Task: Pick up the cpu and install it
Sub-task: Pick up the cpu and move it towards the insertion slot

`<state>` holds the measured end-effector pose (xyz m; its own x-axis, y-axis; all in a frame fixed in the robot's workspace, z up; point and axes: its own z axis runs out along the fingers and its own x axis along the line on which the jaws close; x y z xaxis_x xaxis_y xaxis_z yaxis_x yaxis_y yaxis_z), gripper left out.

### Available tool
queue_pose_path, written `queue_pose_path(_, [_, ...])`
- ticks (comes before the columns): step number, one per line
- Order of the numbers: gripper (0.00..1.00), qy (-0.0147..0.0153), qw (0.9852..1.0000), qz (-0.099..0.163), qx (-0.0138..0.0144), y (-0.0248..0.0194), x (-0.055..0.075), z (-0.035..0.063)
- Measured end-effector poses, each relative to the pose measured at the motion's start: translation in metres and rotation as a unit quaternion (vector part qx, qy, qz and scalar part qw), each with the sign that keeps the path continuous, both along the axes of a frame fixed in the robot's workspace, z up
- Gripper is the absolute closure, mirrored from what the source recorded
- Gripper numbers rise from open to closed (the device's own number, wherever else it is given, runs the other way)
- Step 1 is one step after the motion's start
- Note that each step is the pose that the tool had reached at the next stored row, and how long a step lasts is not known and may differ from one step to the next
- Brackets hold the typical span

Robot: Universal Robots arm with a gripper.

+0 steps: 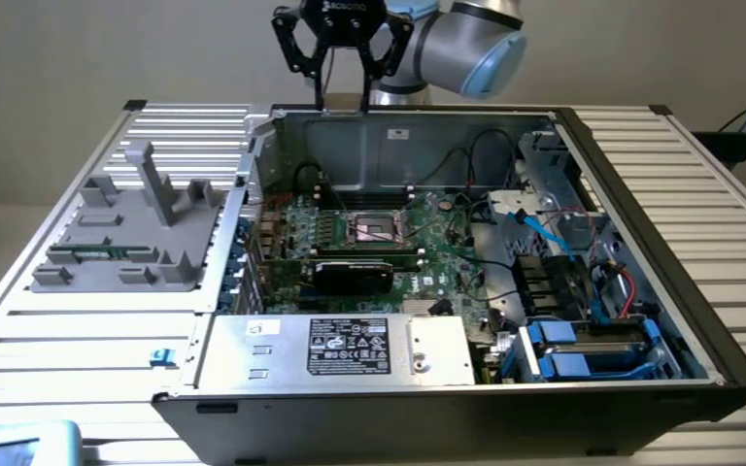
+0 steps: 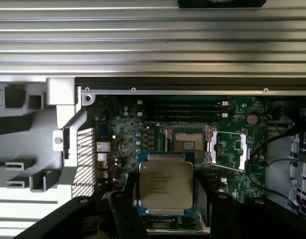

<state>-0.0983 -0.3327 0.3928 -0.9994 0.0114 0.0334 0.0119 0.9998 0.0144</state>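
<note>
Gripper [image 1: 345, 103] hangs over the computer case's [image 1: 399, 146] rim, fingers [image 2: 124, 216] mostly spread and pinching the cpu [image 2: 166, 186]; best, I reckon, to hold it level and squared to the open socket [image 2: 185, 143].

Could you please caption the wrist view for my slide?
The gripper holds the cpu, the open socket visible beyond it.
</note>
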Motion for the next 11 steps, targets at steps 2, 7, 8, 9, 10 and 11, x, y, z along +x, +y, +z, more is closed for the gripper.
queue_pose_path(2, [0.45,0.0,1.0,0.0,0.0,0.0,0.005,0.0])
queue_pose_path(7, [0.45,0.0,1.0,-0.001,0.0,0.0,0.015,-0.0006])
queue_pose_path(8, [0.45,0.0,1.0,-0.001,0.0,0.0,0.017,-0.0008])
queue_pose_path(9, [0.45,0.0,1.0,-0.001,0.0,-0.0001,0.019,-0.001])
queue_pose_path(10, [0.45,0.0,1.0,-0.001,0.0,0.0,0.021,-0.0012])
queue_pose_path(11, [0.45,0.0,1.0,-0.001,0.0,0.0,0.023,-0.0015])
